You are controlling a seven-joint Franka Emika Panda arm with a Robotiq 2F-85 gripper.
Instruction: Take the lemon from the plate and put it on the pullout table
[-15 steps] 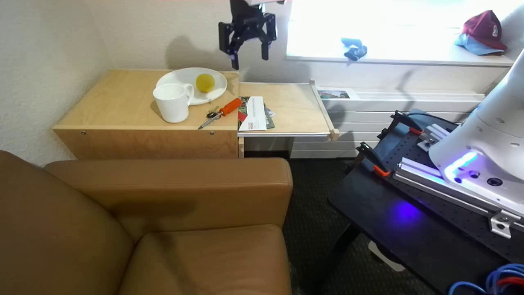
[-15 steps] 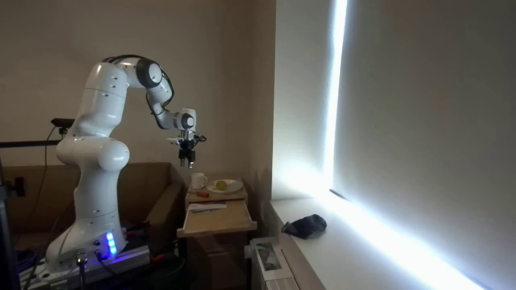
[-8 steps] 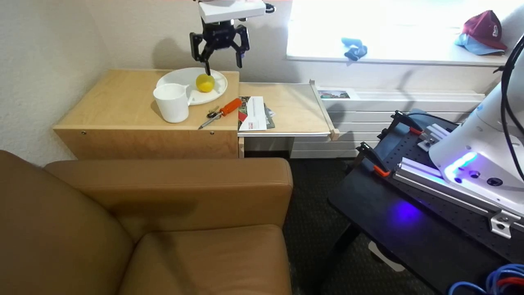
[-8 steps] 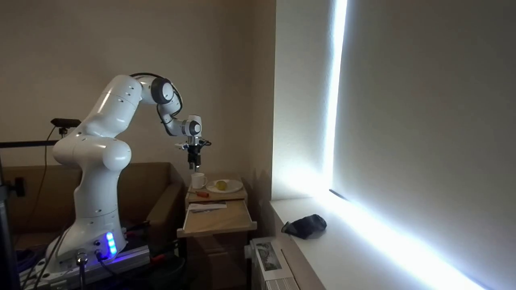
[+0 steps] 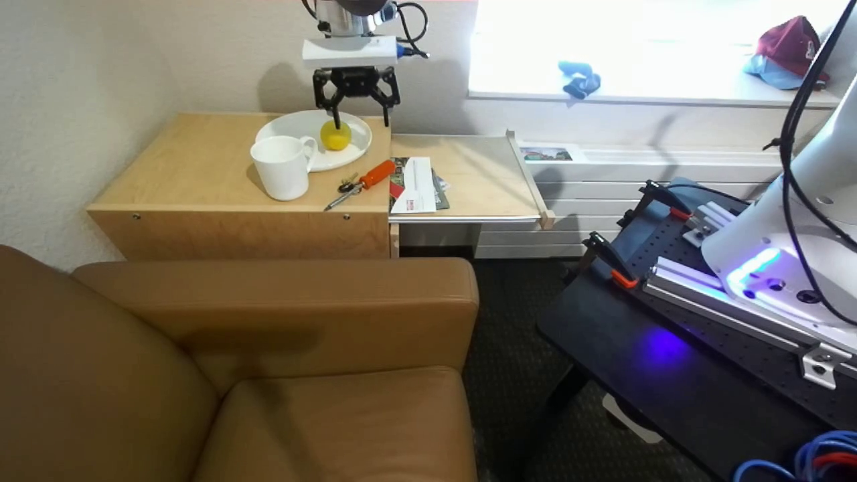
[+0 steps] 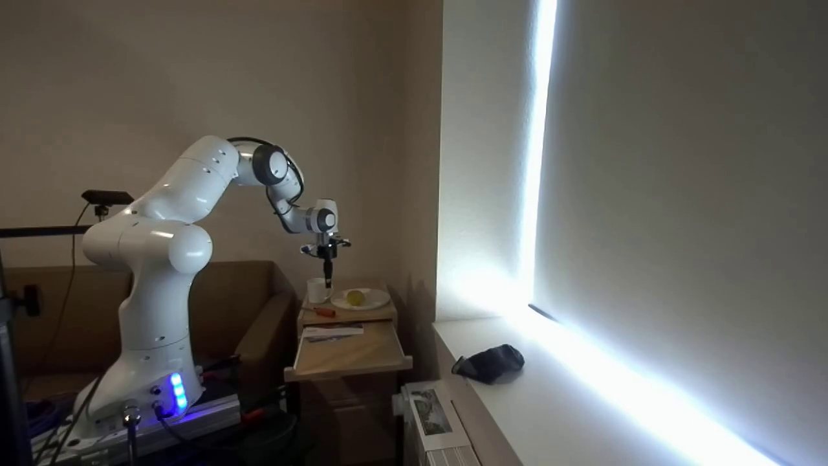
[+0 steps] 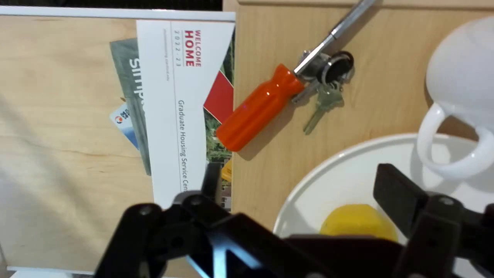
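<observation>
Lemon is seen on the plate, far side of the desk | end effector is held above the desk, jaws parted wide | mug is parked near-left of the plate, screwdriver and keys laid near-right | papers are carried by the pullout board, right | windowsill is flooded with light, far right | brown sofa is set near-left
</observation>
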